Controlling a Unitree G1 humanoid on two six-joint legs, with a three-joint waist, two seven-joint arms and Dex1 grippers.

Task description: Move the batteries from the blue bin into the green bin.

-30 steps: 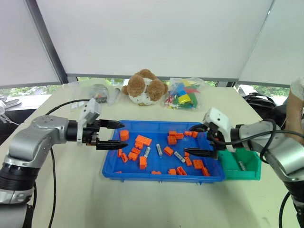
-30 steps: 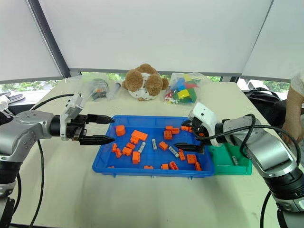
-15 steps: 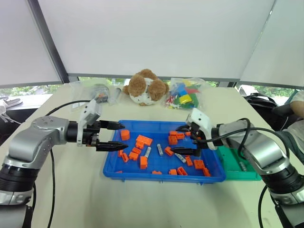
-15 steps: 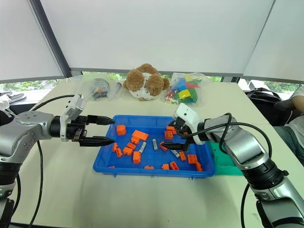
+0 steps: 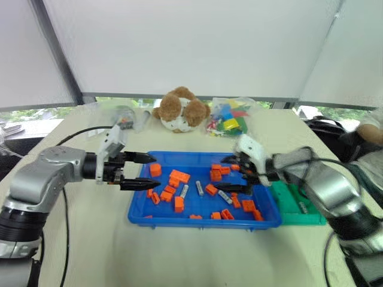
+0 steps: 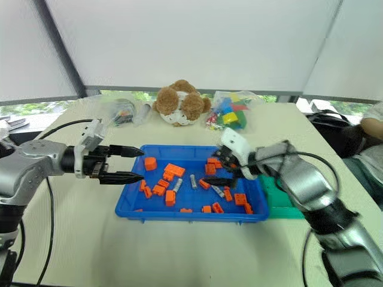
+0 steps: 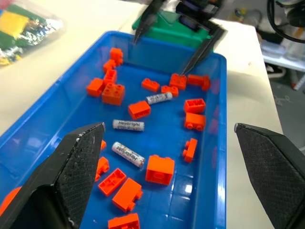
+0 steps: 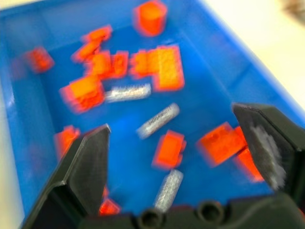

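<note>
Silver-grey batteries (image 7: 128, 125) lying loose among orange blocks (image 7: 160, 169) on the floor of the blue bin (image 5: 197, 219), three near its middle. Right gripper (image 5: 234, 173) hanging over the bin's green-bin end, jaws spread wide, empty; nearest battery (image 8: 158, 120) just ahead between the tips, long axis slanted across the gap. Left gripper (image 5: 146, 171) at the opposite rim, jaws spread, farther off. Green bin (image 5: 297, 206) touching the blue bin's far end.
</note>
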